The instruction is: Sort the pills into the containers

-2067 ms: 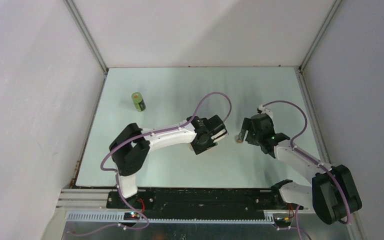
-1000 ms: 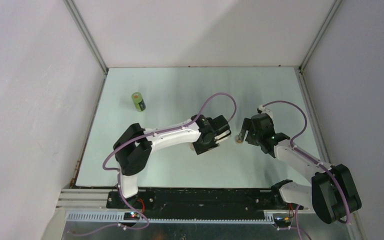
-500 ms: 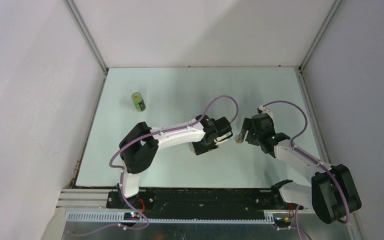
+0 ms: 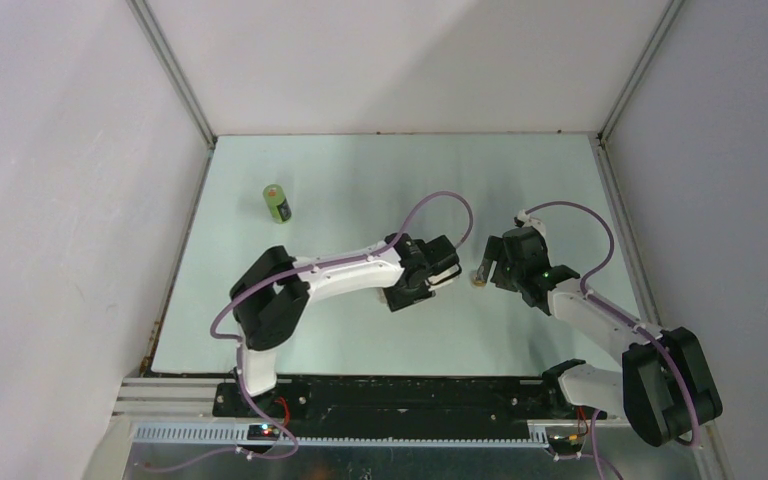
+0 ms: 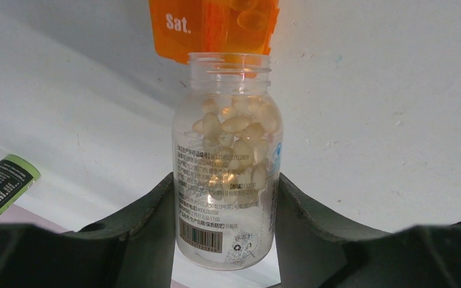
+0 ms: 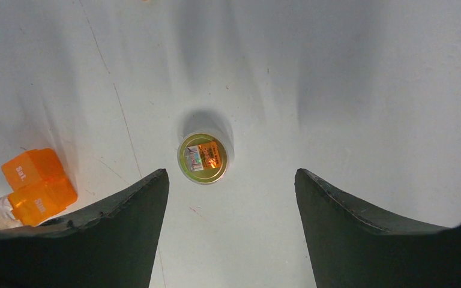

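well, vial [image 5: 228,180] mouth toward orange box [image 5: 213,30]

This is looking like a robot lab: plain white walls [image 4: 410,60] are boxing in a pale table [image 4: 360,180].

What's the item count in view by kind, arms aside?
Bottles: 2, green bottle and clear pill bottle
Pill boxes: 1, orange pill box
Other: 1, round gold-rimmed item, cap or vial top, cannot tell which
Total: 4
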### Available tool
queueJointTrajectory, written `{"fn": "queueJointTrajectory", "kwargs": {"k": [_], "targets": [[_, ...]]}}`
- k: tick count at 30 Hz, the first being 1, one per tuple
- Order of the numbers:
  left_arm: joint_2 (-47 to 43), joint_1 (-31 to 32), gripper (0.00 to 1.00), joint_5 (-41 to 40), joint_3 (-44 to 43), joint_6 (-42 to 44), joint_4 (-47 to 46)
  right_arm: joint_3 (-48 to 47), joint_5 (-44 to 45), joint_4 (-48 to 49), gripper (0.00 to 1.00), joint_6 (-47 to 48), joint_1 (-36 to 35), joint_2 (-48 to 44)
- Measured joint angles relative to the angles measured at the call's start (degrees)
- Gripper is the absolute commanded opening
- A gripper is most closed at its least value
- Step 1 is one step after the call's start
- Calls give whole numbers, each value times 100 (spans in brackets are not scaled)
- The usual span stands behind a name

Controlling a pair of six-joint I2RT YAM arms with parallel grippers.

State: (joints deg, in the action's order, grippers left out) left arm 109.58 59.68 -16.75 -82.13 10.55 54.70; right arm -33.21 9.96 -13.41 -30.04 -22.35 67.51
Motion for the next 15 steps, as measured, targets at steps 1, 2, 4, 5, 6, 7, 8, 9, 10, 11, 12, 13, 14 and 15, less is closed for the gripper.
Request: {"fn": "queueJointTrajectory", "kwargs": {"k": [1,2,4,5,6,7,8,9,10,11,12,13,14,15], "targets": [[-70,-2,0,-2,83,0,-50,0,-9,2,81,0,0,4],[-136,0,0,-7,146,-2,-81,0,-15,0,81,0,0,7],[-304,0,0,-22,313,-4,-214,0,-28,0,81,0,0,11],[-396,0,0,-26,387,-11,-282,0,-35,0,81,0,0,11],[-487,0,0,-31,459,-15,-339,0,-37,2,81,0,0,11],[-575,0,0,-39,516,-20,-380,0,-37,0,81,0,0,11],[-667,0,0,-48,581,-28,-452,0,-39,2,81,0,0,11],[-743,0,0,-48,634,-46,-509,0,-42,2,81,0,0,11],[-831,0,0,-44,699,-57,-584,0,-55,2,81,0,2,11],[-922,0,0,-42,774,-66,-664,0,-68,2,81,2,4,11],[-1019,0,0,-37,861,-85,-748,0,-96,2,81,2,7,11],[-1108,0,0,-24,940,-103,-813,0,-125,2,81,4,9,11],[-1217,-2,0,-4,1049,-125,-929,0,-153,2,81,7,9,11],[-1316,0,0,0,1132,-149,-1003,0,-192,2,81,9,9,11]]}}
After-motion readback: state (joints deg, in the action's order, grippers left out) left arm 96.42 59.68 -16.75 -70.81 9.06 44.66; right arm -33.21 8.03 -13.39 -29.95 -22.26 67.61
